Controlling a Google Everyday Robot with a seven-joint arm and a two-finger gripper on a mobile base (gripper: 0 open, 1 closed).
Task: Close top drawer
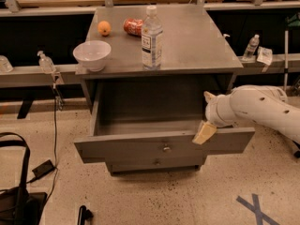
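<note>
A grey table stands on speckled floor, its top drawer wide open below. The gripper is at the front's right end with its fingers apart. Pushing off-centre there could skew and jam the drawer, or the tip might slip over the edge.

White bowl, orange, water bottle

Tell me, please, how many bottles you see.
3: large bottle on the cabinet top; small bottle, left ledge; another bottle, right ledge. More may be hidden. Gripper at the top drawer, front right.
</note>
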